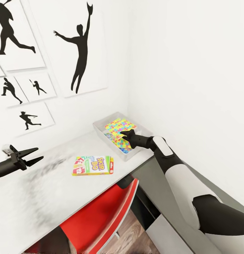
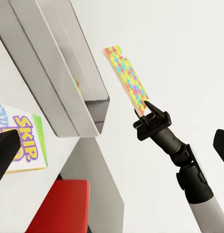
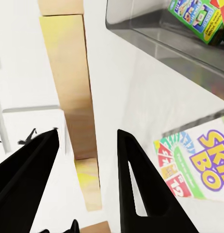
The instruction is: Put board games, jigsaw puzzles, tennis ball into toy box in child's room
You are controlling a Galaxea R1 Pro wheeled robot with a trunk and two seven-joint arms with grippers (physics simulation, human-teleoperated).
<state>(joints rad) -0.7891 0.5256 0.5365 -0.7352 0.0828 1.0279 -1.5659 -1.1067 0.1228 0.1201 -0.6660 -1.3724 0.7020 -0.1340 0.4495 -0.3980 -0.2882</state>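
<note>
Toy box (image 1: 100, 127) sits jammed in the wall corner at 12 o'clock on the bench (image 1: 48, 183), so walls block its far and right sides; approach from 7–9 o'clock. Right gripper (image 1: 124, 134) with an upright jigsaw puzzle (image 1: 119, 129) occupies the space over the box. Skip-Bo game box (image 1: 93, 165) lies flat, open bench around it. Red chair (image 1: 100, 215) under the bench edge at 6.

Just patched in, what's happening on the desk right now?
The right gripper is pinching a jigsaw puzzle by its edge and holding it tilted above the toy box. A game box already lies inside the box. A Skip-Bo game box still lies flat on the table, beside the toy box. The left gripper hovers open over the table, holding nothing. A red chair sits tucked under the table edge.
</note>
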